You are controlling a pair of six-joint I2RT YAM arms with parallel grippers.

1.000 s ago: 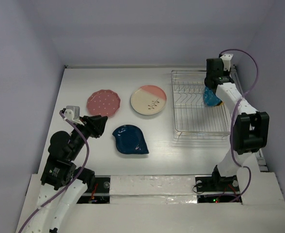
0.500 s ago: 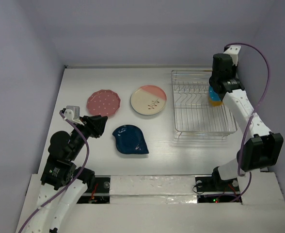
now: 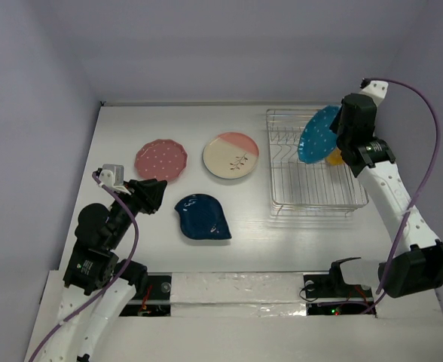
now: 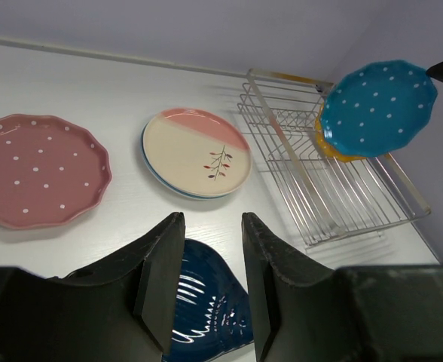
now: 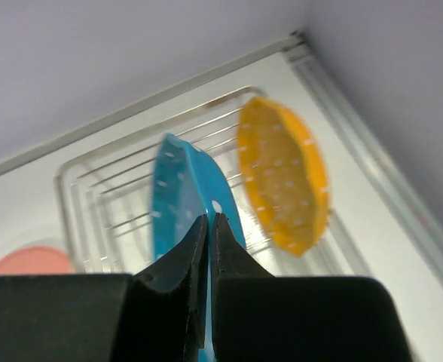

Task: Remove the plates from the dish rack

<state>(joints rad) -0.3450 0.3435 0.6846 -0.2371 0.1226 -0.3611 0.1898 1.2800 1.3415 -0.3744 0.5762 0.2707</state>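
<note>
Right tool [image 3: 337, 140] clenched on the edge of the light blue dotted plate [image 3: 318, 134]. In the right wrist view the fingers [image 5: 195, 249] pinch the rim with almost no gap. The plate hangs above the far part of the dish rack [image 3: 273, 175], standing near upright, its face turned toward the left side of the counter [image 3: 131, 128].

Yellow-orange dotted plate [image 3: 333, 157] stands on edge in the rack's far right, just behind the blue one and partly hidden by it from above.

Three plates lie flat on the counter, left of the rack:
- pink dotted scalloped plate [image 3: 161, 160], far left
- cream-and-pink plate with sprig [image 3: 230, 155], beside it, nearer the rack
- dark blue leaf-shaped plate [image 3: 203, 217], nearer the arm bases

Left tool [image 3: 152, 196] released, its fingers apart and holding nothing, hovering low just left of the dark blue plate.
</note>
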